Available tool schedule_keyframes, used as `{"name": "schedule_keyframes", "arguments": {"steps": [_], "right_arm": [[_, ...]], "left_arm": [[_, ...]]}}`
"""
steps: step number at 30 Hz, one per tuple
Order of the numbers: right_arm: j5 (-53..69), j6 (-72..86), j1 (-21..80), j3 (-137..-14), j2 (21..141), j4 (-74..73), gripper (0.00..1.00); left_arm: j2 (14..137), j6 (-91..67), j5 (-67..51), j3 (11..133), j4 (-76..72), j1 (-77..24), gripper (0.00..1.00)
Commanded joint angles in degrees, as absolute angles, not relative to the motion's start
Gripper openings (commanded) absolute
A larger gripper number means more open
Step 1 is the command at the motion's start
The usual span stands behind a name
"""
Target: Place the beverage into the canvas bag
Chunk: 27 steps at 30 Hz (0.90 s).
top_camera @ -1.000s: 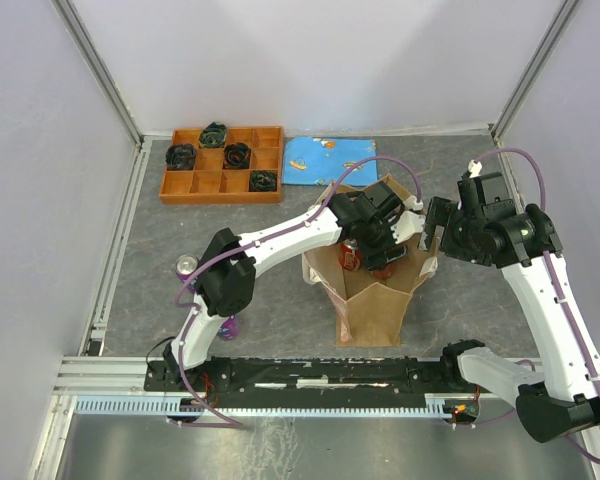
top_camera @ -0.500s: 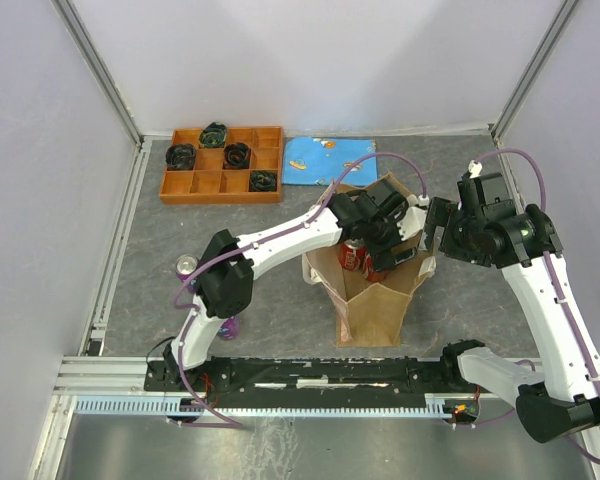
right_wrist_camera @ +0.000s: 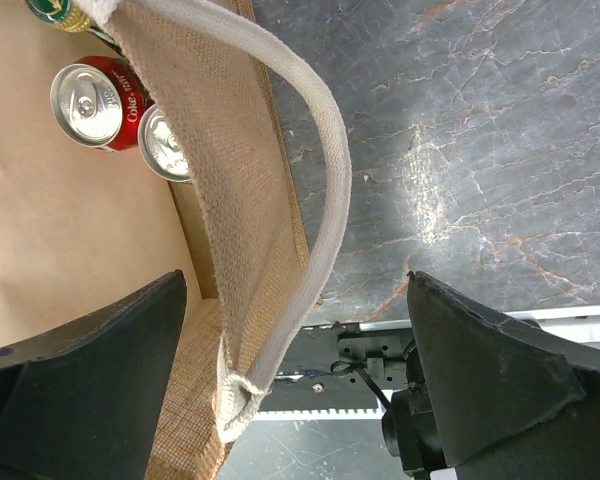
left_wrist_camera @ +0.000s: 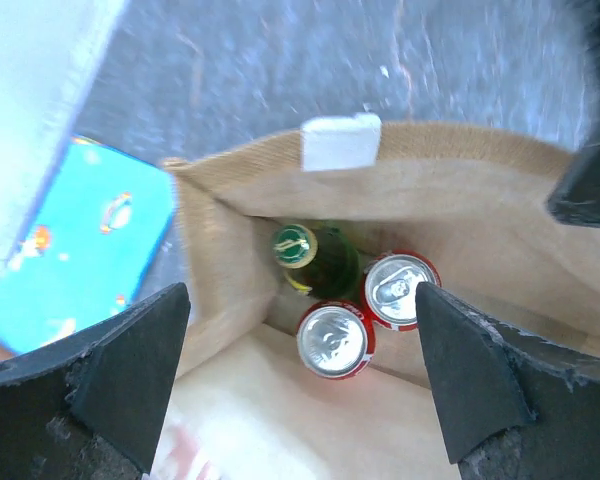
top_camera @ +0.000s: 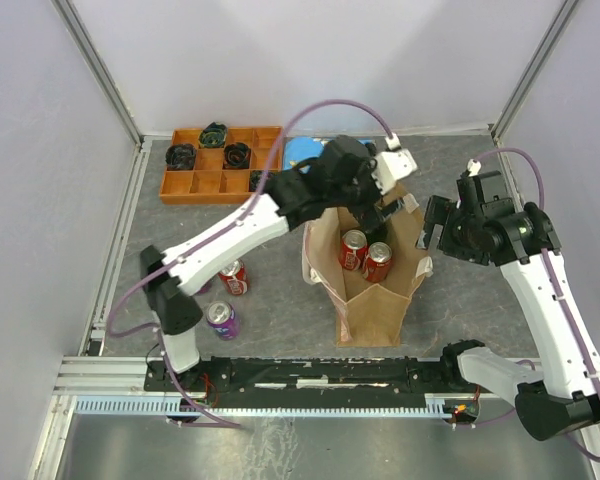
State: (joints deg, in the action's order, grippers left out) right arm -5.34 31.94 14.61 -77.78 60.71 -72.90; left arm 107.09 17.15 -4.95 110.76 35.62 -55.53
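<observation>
From above, my left pincer point(top_camera: 378, 208) hangs over the canvas bag point(top_camera: 372, 300), with two red cans point(top_camera: 353, 250) inside. In the left wrist view its jaws stand wide apart and empty, above the cans and a green bottle point(left_wrist_camera: 320, 262). In the right wrist view my right pincer point(right_wrist_camera: 290, 360) is wide open, with the bag's strap point(right_wrist_camera: 320, 200) between its fingers but not gripped.

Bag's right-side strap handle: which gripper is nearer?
Right. The right gripper straddles the strap handle, jaws open; the left gripper hovers above the canvas bag's far end.

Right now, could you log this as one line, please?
left tool: open over canvas bag; right tool: open astride its wall; inside: red cans, green bottle
</observation>
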Motion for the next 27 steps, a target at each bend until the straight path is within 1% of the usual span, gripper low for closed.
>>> {"name": "schedule_keyframes", "arguments": {"steps": [1, 4, 8, 11, 14, 17, 23, 27], "right_arm": [[-5.3, 31.8, 14.6, -78.9, 62.0, -71.7, 0.99], [-4.8, 31.8, 14.7, -78.9, 62.7, -70.8, 0.99], [-3.9, 31.9, 14.7, -78.6, 63.7, -69.6, 0.99], [-3.7, 31.5, 14.7, -78.5, 64.6, -68.9, 0.99], [-3.5, 31.0, 14.7, -78.4, 65.5, -68.4, 0.99], [-3.2, 30.8, 14.7, -78.0, 66.2, -67.9, 0.99], [-2.8, 31.4, 14.7, -76.3, 65.5, -67.1, 0.99], [-3.2, 31.5, 14.7, -75.3, 64.5, -67.2, 0.99]], "left_arm": [[96.6, 12.5, -2.2, 109.8, 33.1, -51.6, 0.99], [93.3, 7.9, -2.4, 108.9, 37.1, -42.5, 0.99], [90.7, 6.9, -1.9, 107.9, 46.6, -30.7, 0.99], [89.5, 9.7, -1.3, 105.4, 57.7, -25.8, 0.99], [88.8, 12.1, -4.0, 100.1, 66.5, -23.7, 0.99], [87.3, 14.4, -6.5, 93.7, 71.2, -23.5, 0.99], [83.9, 18.5, -4.7, 83.1, 70.7, -23.5, 0.99], [81.8, 19.7, -2.2, 74.9, 66.0, -23.5, 0.99]]}}
